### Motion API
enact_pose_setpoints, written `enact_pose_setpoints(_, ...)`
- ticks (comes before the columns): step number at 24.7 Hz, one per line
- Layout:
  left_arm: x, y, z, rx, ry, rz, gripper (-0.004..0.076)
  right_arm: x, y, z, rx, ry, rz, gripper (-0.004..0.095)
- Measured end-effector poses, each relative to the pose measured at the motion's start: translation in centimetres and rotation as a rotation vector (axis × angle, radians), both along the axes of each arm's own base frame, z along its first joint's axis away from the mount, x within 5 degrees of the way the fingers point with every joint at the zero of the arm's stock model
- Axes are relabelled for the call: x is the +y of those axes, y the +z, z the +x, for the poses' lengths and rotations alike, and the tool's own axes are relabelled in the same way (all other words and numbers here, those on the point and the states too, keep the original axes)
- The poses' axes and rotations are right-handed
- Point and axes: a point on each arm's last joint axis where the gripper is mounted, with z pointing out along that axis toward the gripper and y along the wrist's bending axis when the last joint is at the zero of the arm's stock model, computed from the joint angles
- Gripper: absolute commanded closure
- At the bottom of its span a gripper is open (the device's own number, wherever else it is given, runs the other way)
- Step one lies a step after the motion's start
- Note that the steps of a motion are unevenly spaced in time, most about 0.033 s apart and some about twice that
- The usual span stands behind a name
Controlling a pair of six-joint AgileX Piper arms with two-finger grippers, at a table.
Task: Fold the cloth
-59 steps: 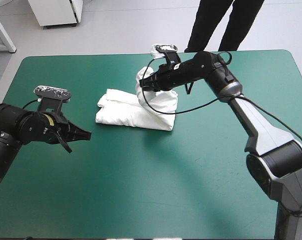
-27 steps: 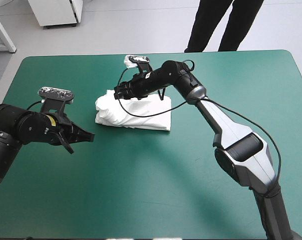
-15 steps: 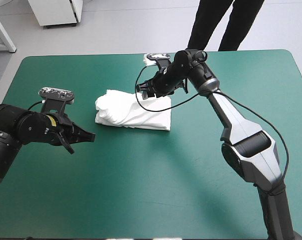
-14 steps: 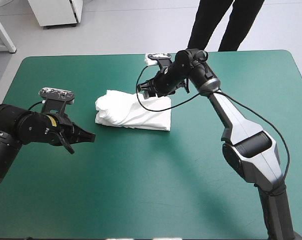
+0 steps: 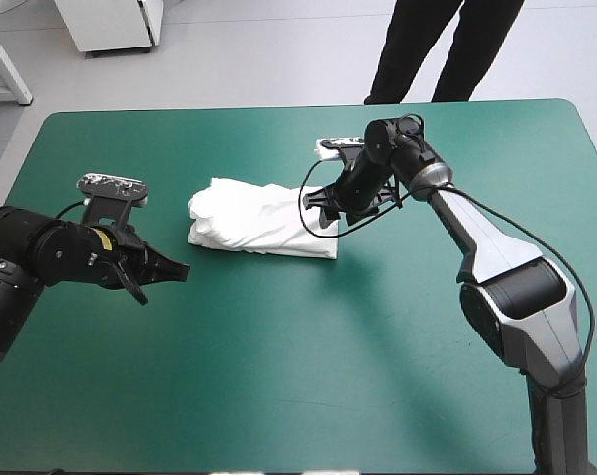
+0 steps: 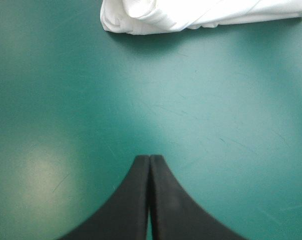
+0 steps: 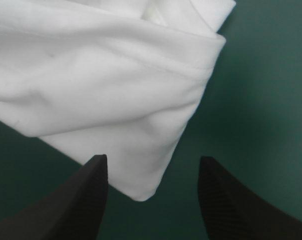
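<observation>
The white T-shirt [image 5: 263,220] lies as a folded bundle on the teal-green cover, a little left of the table's middle. My right gripper [image 5: 323,212] hovers open at the bundle's right end; in the right wrist view the T-shirt [image 7: 105,95] fills the space ahead, one corner of it reaching in between my fingers [image 7: 93,187], which stand apart and hold nothing. My left gripper [image 5: 179,270] is shut and empty over bare cover, to the left of and nearer than the bundle. From the left wrist, the T-shirt [image 6: 191,15] lies well ahead of the shut gripper [image 6: 149,159].
Bare teal-green cover [image 5: 308,366] spreads across the near half and the right side of the table. The table's far edge [image 5: 298,106] runs just beyond the right arm.
The right gripper laid the raised part of the T-shirt down leftward over the bundle, let go, and drew back to its right end. The left arm has barely moved.
</observation>
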Motion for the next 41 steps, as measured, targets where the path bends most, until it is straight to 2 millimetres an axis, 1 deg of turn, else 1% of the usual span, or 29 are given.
enact_pose_setpoints(4, 0.0, 0.0, 0.0, 0.0, 0.0, -0.001, 0.0746, 0.2, -1.2, 0.7, -0.004, -0.018, 0.021, 0.0398)
enact_pose_setpoints(11, 0.0, 0.0, 0.0, 0.0, -0.001, 0.001, 0.0746, 1.0, -5.0, 1.7, 0.068, -0.026, 0.038, 0.0399)
enact_pose_setpoints(12, 0.0, 0.0, 0.0, 0.0, -0.001, 0.001, 0.0746, 1.0, -5.1, 1.8, 0.069, -0.028, 0.041, 0.0402)
enact_pose_setpoints(14, 0.0, 0.0, 0.0, 0.0, -0.001, 0.001, 0.0746, 1.0, -5.2, 1.9, 0.072, -0.03, 0.046, 0.0471)
enact_pose_setpoints(15, 0.0, 0.0, 0.0, 0.0, -0.001, 0.002, 0.0746, 0.9, -5.2, 1.9, 0.073, -0.031, 0.047, 0.0553)
enact_pose_setpoints(16, 0.0, 0.0, 0.0, 0.0, -0.001, 0.002, 0.0746, 0.9, -5.2, 1.9, 0.073, -0.032, 0.047, 0.0667)
enact_pose_setpoints(18, 0.0, 0.0, 0.0, 0.0, -0.001, 0.002, 0.0746, 0.9, -5.3, 1.9, 0.076, -0.032, 0.046, 0.0933)
enact_pose_setpoints(19, 0.0, 0.0, 0.0, 0.0, -0.001, 0.002, 0.0746, 0.9, -5.4, 1.9, 0.078, -0.03, 0.042, 0.0912)
enact_pose_setpoints(24, 0.0, 0.0, 0.0, 0.0, -0.001, 0.002, 0.0746, 0.5, -5.4, 1.8, 0.076, -0.014, -0.013, 0.0925)
enact_pose_setpoints(27, 0.0, 0.0, 0.0, 0.0, -0.001, 0.002, 0.0746, -0.3, -4.6, 1.8, 0.029, 0.003, -0.096, 0.0925)
enact_pose_setpoints(28, 0.0, 0.0, 0.0, 0.0, -0.001, 0.002, 0.0746, -1.1, -4.0, 1.8, -0.003, 0.008, -0.154, 0.0925)
enact_pose_setpoints(29, 0.0, 0.0, 0.0, 0.0, -0.001, 0.002, 0.0746, -1.6, -3.7, 1.8, -0.011, 0.006, -0.171, 0.0925)
enact_pose_setpoints(30, 0.0, 0.0, 0.0, 0.0, -0.001, 0.002, 0.0746, -3.0, -3.2, 1.9, -0.022, -0.012, -0.193, 0.0925)
enact_pose_setpoints(32, 0.0, 0.0, 0.0, 0.0, -0.001, 0.002, 0.0746, -5.9, -3.1, 1.9, -0.005, -0.056, -0.224, 0.0925)
enact_pose_setpoints(33, 0.0, 0.0, 0.0, 0.0, -0.001, 0.002, 0.0746, -7.8, -3.1, 1.8, 0.008, -0.083, -0.245, 0.0925)
enact_pose_setpoints(37, 0.0, 0.0, 0.0, 0.0, -0.002, 0.002, 0.0746, -16.4, -3.0, 1.3, 0.063, -0.228, -0.3, 0.0925)
enact_pose_setpoints(39, 0.0, 0.0, 0.0, 0.0, -0.003, 0.003, 0.0746, -20.6, -2.4, 1.1, 0.066, -0.311, -0.306, 0.0925)
enact_pose_setpoints(41, 0.0, 0.0, 0.0, 0.0, -0.003, 0.003, 0.0746, -23.5, -1.8, 0.8, 0.062, -0.366, -0.307, 0.0925)
